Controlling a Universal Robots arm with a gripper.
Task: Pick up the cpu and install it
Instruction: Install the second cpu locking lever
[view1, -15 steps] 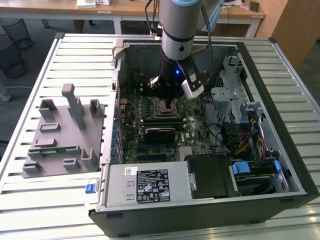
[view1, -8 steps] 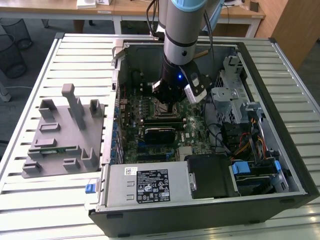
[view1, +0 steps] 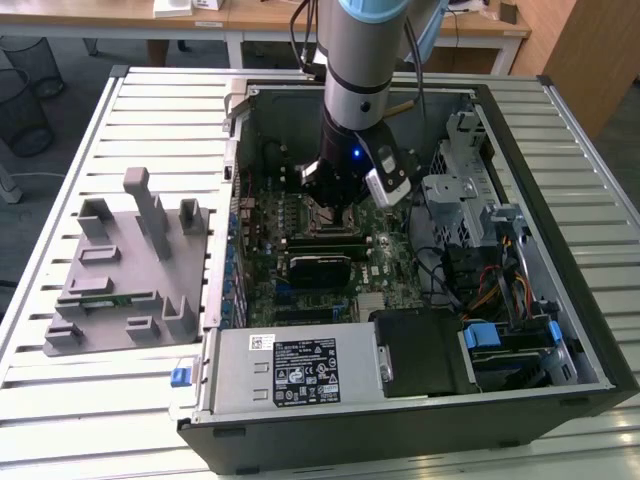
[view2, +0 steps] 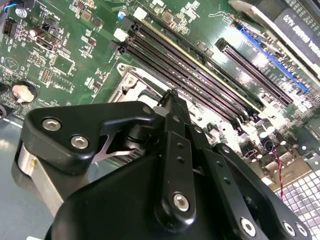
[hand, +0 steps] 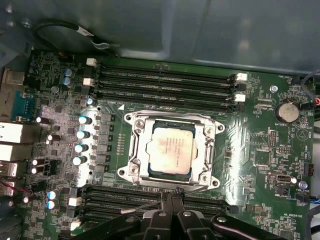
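Observation:
The cpu (hand: 170, 150), a square chip with a shiny silver top, lies inside the metal-framed socket (hand: 131, 150) on the green motherboard, slightly askew to the frame. My gripper (hand: 172, 196) is just off one edge of the socket, its two black fingers pressed together with nothing between them. In the second wrist view the gripper (view2: 170, 95) tip hovers close over the socket frame (view2: 131, 80). In the exterior view the gripper (view1: 335, 205) reaches down into the open computer case, above the socket.
Memory slots (hand: 165, 82) flank the socket on two sides. Case walls, a drive cage (view1: 470, 190) and cables (view1: 490, 280) crowd the exterior view's right. The power supply (view1: 290, 365) sits in front. A grey fixture plate (view1: 120, 270) holding a green memory stick (view1: 100, 297) lies on the exterior view's left.

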